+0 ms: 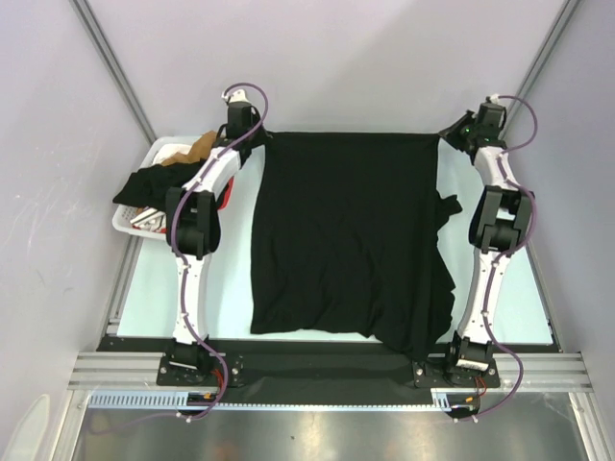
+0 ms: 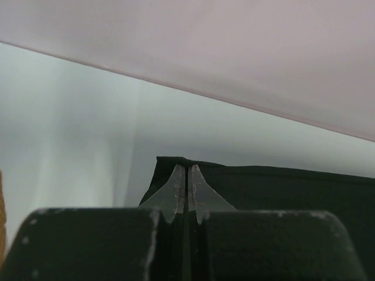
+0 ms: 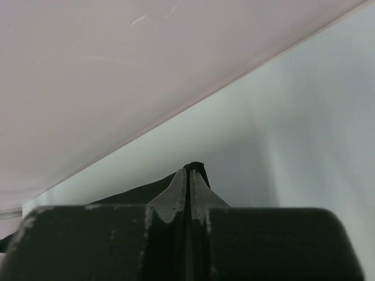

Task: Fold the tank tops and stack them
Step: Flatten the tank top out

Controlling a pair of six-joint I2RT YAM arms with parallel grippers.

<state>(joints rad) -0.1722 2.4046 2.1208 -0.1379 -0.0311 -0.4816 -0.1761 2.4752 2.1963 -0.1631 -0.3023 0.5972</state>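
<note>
— What is on the bench, nearest first?

— Item one: the arm bases [image 1: 192,363], bolted at my near edge. Item two: the table [image 1: 144,288], pale, with a bare strip showing on either side of the cloth. Item three: the black tank top [image 1: 346,230], held up off the table by its far corners. Its near hem lies close to the bases, and its right side is rumpled toward the right arm.

— To the side?

— Item four: a white basket [image 1: 154,149] at the table's left edge, beside the left arm. It holds black and brown cloth. I see a sliver of red next to the arm, but I cannot tell what it is.

— And the tools?

— Item five: the left gripper [image 2: 186,175], jaws clamped on the tank top's far left corner. Item six: the right gripper [image 3: 188,178], pinched the same way on the far right corner. The far edge runs straight between the two. Item seven: the plain wall [image 1: 346,67] behind them.
</note>
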